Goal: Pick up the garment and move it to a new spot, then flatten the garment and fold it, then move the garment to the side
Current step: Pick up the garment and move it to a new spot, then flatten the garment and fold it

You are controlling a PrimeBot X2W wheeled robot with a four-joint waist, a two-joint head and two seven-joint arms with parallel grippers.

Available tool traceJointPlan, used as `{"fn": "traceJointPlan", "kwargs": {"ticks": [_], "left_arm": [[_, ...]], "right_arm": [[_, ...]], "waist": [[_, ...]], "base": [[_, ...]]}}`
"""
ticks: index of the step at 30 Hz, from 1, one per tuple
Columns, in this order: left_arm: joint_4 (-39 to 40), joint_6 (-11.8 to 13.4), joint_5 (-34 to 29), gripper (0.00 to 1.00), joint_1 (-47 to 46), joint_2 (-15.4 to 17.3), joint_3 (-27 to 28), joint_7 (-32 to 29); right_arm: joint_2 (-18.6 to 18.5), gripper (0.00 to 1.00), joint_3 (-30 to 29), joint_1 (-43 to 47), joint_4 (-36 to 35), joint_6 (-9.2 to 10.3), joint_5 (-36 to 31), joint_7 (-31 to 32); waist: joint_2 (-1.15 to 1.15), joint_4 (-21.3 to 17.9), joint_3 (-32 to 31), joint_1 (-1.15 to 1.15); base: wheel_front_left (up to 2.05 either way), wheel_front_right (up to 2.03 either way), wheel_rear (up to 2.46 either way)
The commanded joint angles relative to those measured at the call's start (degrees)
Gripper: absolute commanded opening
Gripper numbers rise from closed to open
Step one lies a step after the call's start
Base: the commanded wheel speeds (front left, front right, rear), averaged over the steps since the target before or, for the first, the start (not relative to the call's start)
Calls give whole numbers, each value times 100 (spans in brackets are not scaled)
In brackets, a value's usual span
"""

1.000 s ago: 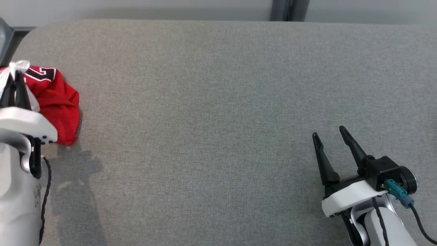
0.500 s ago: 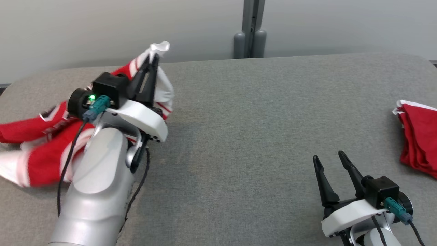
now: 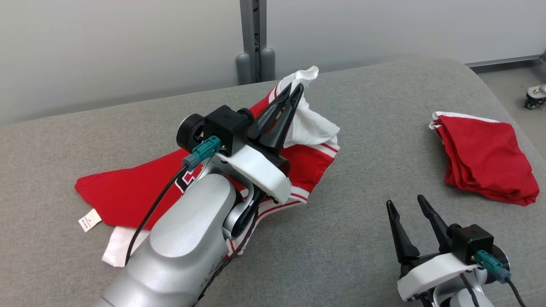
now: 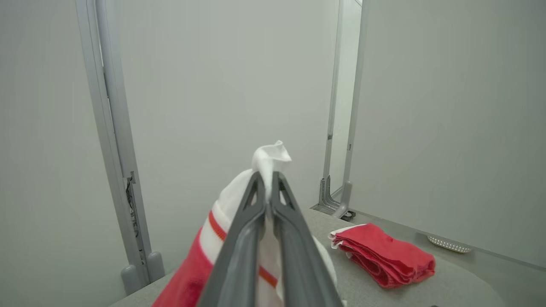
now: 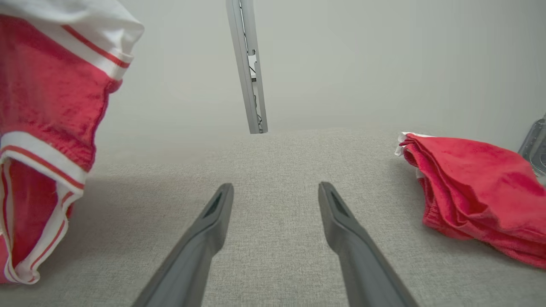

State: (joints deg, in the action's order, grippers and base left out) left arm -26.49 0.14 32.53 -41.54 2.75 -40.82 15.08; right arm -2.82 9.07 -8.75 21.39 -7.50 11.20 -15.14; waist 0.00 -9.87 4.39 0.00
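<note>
My left gripper (image 3: pixel 294 87) is shut on a white corner of the red and white garment (image 3: pixel 128 192) and holds that corner up above the grey table (image 3: pixel 375 106). The rest of the garment trails down to the table behind my forearm, its label lying at the left. In the left wrist view the white cloth (image 4: pixel 271 153) pokes out past the left gripper (image 4: pixel 266 175), whose jaws are pressed together. My right gripper (image 3: pixel 404 200) stands open near the table's front right with nothing between its fingers. In the right wrist view the right gripper (image 5: pixel 275 186) is over bare table, and the garment (image 5: pixel 47 98) hangs at the left.
A folded pile of red cloth (image 3: pixel 482 155) lies at the table's right end, also seen as the red pile (image 4: pixel 384 256) and the red pile (image 5: pixel 473 179). A grey post (image 3: pixel 254 42) stands behind the table against the pale wall. A caster wheel (image 3: pixel 535 96) sits on the floor far right.
The head camera has swung, bringing the wall and the red pile into view. My left gripper has carried the garment from the far left toward the table's middle, and the cloth has spread out.
</note>
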Motion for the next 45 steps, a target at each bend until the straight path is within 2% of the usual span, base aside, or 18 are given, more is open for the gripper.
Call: {"fn": "traceJointPlan", "kwargs": {"ticks": [1, 2, 4, 5, 6, 15, 18, 27, 36, 41, 45], "left_arm": [[22, 132, -67, 0, -39, 32, 62, 9], [-47, 211, -219, 0, 24, 41, 118, 9], [-238, 312, -437, 59, 306, 46, 322, 6], [-238, 312, -437, 59, 306, 46, 322, 6], [-304, 338, -513, 100, 429, 58, 470, 5], [-173, 490, -1234, 100, 2255, 337, 2163, 10], [48, 547, -1424, 100, 2901, 337, 2750, 9], [626, 368, -2039, 100, 4281, 242, 3884, 9], [1019, 253, -2375, 100, 5027, 68, 4389, 8], [1025, 208, -2440, 100, 5120, 29, 4305, 9], [1084, 239, -2257, 100, 4996, 29, 4186, 9]], "right_arm": [[-24, 100, -8, 34, 16, 2, 52, 1], [-25, 100, -1, 10, 24, 2, 58, 1], [-24, 100, 10, -44, 17, 2, 57, 1], [-24, 100, 10, -44, 17, 2, 57, 1], [-24, 100, 8, -60, 12, 2, 59, 1], [-26, 100, -114, 90, 60, 2, -11, 1], [-23, 100, -169, 163, 49, 2, -34, 1], [-27, 100, -190, 399, 117, 2, 40, 1], [-28, 100, -115, 554, 263, 2, 74, 1], [-27, 100, -77, 547, 300, 2, 62, 1], [-26, 100, -66, 540, 339, 2, 2, 1]], "waist": [[0, -52, 11, 0], [0, -70, 24, 0], [0, -82, 41, 0], [0, -82, 41, 0], [0, -82, 40, 0], [0, 137, -207, 0], [0, 283, -309, 0], [0, 613, -629, 0], [0, 710, -758, 0], [0, 764, -719, 0], [0, 845, -677, 0]], "base": [[0, 0, 0], [0, 0, 0], [0, 0, 0], [0, 0, 0], [0, 0, 0], [0, 0, 0], [0, 0, 0], [0, 0, 0], [0, 0, 0], [0, 0, 0], [0, 0, 0]]}}
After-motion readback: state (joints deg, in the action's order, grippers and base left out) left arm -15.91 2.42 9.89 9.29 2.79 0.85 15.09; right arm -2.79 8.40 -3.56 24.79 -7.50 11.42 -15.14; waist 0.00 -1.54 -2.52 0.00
